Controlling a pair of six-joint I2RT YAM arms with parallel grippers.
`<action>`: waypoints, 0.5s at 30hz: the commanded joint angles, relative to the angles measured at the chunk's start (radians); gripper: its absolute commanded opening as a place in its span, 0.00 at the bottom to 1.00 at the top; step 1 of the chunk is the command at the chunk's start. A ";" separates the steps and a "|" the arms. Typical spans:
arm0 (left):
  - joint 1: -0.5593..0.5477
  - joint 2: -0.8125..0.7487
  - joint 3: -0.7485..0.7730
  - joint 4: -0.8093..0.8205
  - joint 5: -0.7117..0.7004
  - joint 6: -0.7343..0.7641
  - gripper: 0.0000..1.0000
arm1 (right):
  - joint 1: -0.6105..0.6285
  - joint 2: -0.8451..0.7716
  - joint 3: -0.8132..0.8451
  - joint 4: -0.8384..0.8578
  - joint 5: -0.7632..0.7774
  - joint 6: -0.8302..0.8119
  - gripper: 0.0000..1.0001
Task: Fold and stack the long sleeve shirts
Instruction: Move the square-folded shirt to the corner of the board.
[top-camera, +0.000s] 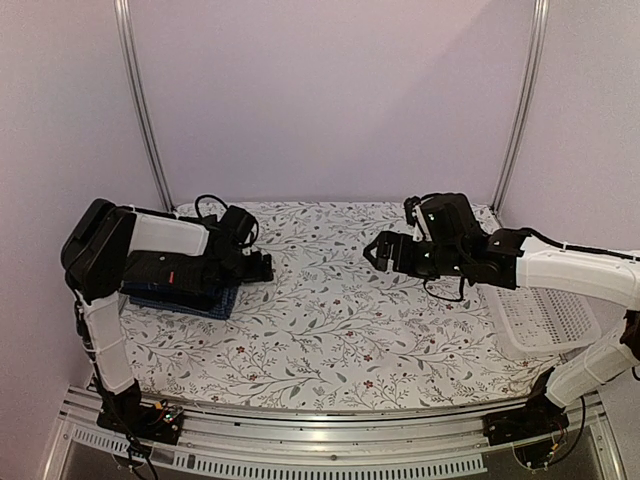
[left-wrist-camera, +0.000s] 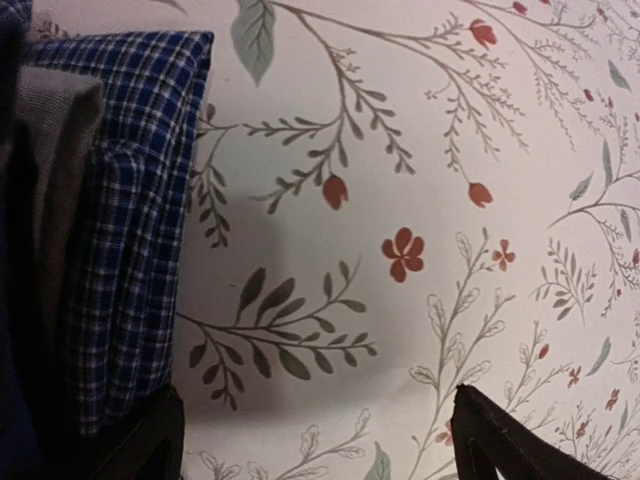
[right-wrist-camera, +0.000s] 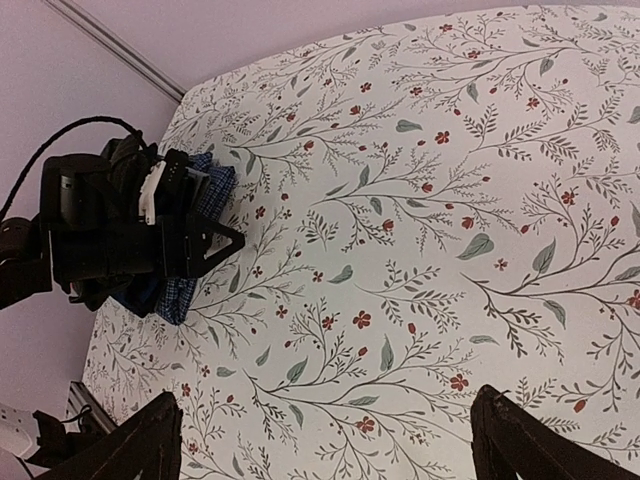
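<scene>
A stack of folded shirts lies at the table's left, mostly under my left arm. Its blue-and-navy plaid shirt (top-camera: 205, 301) shows at the bottom; in the left wrist view the plaid shirt (left-wrist-camera: 140, 200) lies under a grey-brown layer (left-wrist-camera: 55, 150). It also shows in the right wrist view (right-wrist-camera: 195, 195). My left gripper (top-camera: 262, 268) is open and empty just right of the stack, low over the cloth (left-wrist-camera: 320, 440). My right gripper (top-camera: 375, 252) is open and empty above the table's middle right (right-wrist-camera: 325, 435). The black pinstriped shirt lies on top of the stack.
A floral tablecloth (top-camera: 330, 320) covers the table. A white plastic mesh basket (top-camera: 545, 320) sits at the right edge, partly under my right arm. Metal posts stand at the back left (top-camera: 140, 100) and back right (top-camera: 520, 100).
</scene>
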 joint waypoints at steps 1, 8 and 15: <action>0.073 -0.017 -0.045 -0.058 -0.015 0.029 0.92 | -0.004 -0.002 -0.022 -0.001 0.003 0.004 0.99; 0.135 -0.025 -0.041 -0.066 -0.008 0.054 0.92 | -0.004 0.000 -0.032 0.001 -0.004 0.005 0.99; 0.118 -0.043 -0.020 -0.072 0.026 0.071 0.94 | -0.004 -0.014 -0.039 -0.002 0.005 -0.001 0.99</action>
